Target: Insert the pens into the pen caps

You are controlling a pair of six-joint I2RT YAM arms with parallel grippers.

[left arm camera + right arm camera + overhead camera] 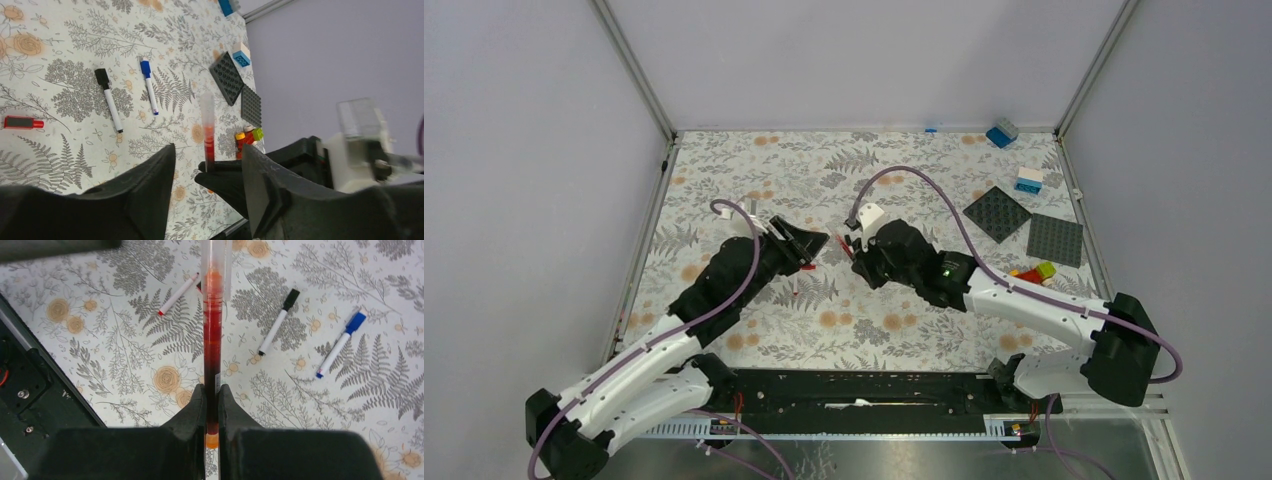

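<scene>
My right gripper (212, 387) is shut on a red pen (212, 345) that sticks out ahead of its fingers, with a clear cap (215, 265) over the far end. My left gripper (208, 150) stands open just short of that pen (208, 135), its jaws apart on either side and touching nothing. The two grippers (814, 245) (852, 245) meet tip to tip above mid-table. On the cloth lie a black-capped white pen (276, 325), a blue-capped one (340, 344) and a white pen with a red tip (176, 295). A short red piece (22, 122) lies apart from them.
Two dark grey baseplates (997, 213) (1055, 240) lie at the right of the table. Blue bricks (1002, 132) (1028, 180) and a red-green-yellow cluster (1036, 272) sit near them. Grey walls close in the flowered cloth on three sides.
</scene>
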